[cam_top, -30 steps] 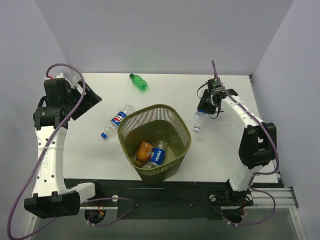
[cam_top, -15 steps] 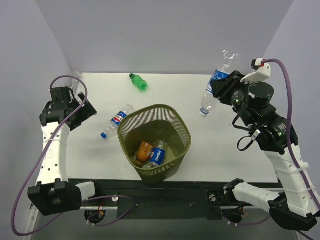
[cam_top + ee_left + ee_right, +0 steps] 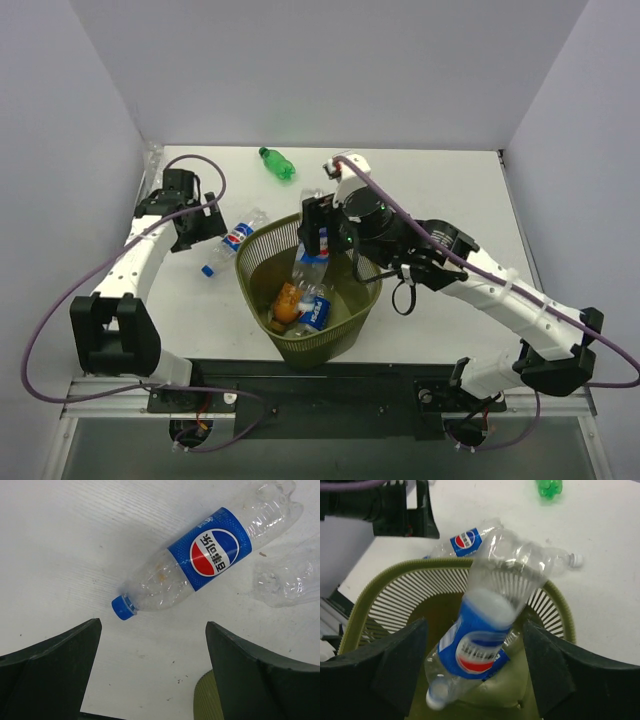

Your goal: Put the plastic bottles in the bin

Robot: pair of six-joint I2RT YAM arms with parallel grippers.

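The olive-green mesh bin (image 3: 366, 262) stands at the table's front middle. My right gripper (image 3: 318, 228) is open above its far rim. A clear Pepsi bottle (image 3: 485, 630), blurred and cap down, is between the spread jaws without touching them, over the bin's inside (image 3: 365, 610). An orange bottle (image 3: 289, 300) and a Pepsi bottle (image 3: 316, 310) lie in the bin. My left gripper (image 3: 205, 230) is open and empty just above a blue-capped Pepsi bottle (image 3: 210, 555) lying on the table left of the bin. A green bottle (image 3: 277, 164) lies at the back.
A crushed clear bottle (image 3: 290, 575) lies against the blue-capped one. Another clear bottle with a white cap (image 3: 565, 557) lies just behind the bin. The bin's rim (image 3: 205, 700) is close to my left gripper's right finger. Walls close in the table at the back and sides.
My right arm swung from the far right, bottle held high, to over the bin and let the bottle go. My left arm moved right, toward the Pepsi bottle on the table.
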